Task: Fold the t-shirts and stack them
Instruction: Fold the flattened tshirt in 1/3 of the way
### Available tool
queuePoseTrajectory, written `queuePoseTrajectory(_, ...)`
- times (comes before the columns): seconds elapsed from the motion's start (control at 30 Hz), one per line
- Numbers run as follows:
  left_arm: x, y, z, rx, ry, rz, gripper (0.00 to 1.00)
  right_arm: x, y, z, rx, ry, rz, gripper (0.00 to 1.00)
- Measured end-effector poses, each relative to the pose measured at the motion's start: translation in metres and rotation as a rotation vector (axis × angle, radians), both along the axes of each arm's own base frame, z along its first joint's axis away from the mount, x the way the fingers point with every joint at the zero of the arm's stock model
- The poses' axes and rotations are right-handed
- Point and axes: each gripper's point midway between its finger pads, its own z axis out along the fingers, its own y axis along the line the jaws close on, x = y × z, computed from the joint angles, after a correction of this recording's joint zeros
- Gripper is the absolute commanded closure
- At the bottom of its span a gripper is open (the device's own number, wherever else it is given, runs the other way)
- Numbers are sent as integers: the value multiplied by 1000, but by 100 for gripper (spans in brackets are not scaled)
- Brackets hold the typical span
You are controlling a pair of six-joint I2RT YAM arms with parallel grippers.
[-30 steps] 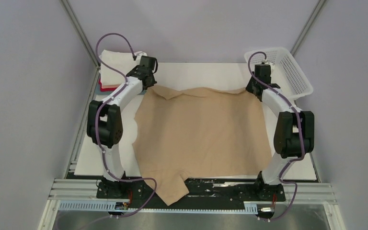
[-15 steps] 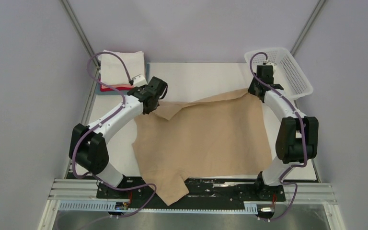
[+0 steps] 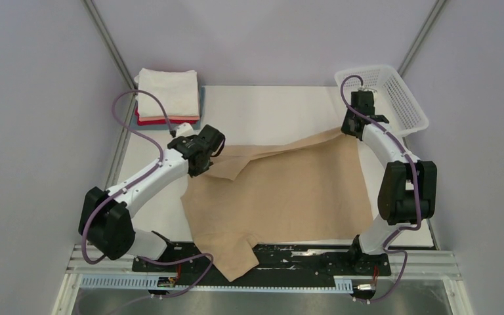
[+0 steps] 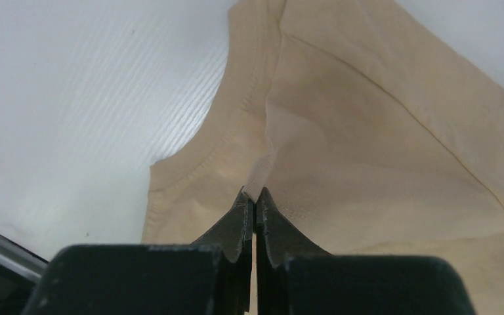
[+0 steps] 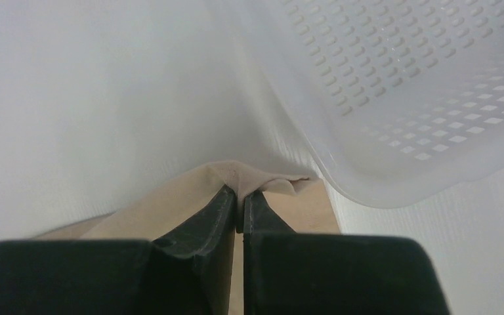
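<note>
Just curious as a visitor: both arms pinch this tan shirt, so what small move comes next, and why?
Probably the right jaws should draw their corner toward the near edge. They pinch the tan t-shirt up beside the basket, while the left jaws hold theirs folded back over the shirt.

A tan t-shirt [image 3: 289, 190] was spread across the white surface [image 3: 275, 108], one sleeve draped over the near edge. Folded t-shirts [image 3: 168, 95] were stacked at its far-left corner; a mesh basket [image 3: 415, 105] was set far right.
</note>
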Motion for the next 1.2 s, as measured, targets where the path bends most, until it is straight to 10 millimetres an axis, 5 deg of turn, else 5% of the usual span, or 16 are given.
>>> queuePoseTrajectory(0.33, -22, -14, -28, -131, 32, -49, 100, -18, -2, -14, -19, 84, 10, 86)
queuePoseTrajectory(0.53, -35, -17, -46, -154, 86, -64, 87, -38, -11, -23, -59, 171, -19, 74)
queuePoseTrajectory(0.67, -46, -16, -53, -168, 110, -80, 51, -61, -18, -29, -95, 241, -67, 60)
queuePoseTrajectory(0.7, -49, -16, -52, -171, 112, -91, 30, -68, -20, -29, -107, 257, -83, 57)
queuePoseTrajectory(0.77, -54, -15, -48, -177, 107, -119, 5, -82, -22, -25, -119, 273, -105, 40)
queuePoseTrajectory(0.9, -59, -16, -23, -207, 39, -177, 0, -100, -22, 5, -114, 216, -132, 2)
queuePoseTrajectory(0.93, -60, -15, -17, -211, 19, -189, 0, -101, -20, 17, -104, 182, -133, 0)
queuePoseTrajectory(1.07, -50, -22, 6, -232, -65, -272, 0, -96, 8, 56, 13, -4, -10, 0)
queuePoseTrajectory(1.2, -15, -49, 11, -293, -92, -347, 0, -86, 62, 60, 196, -113, 232, 0)
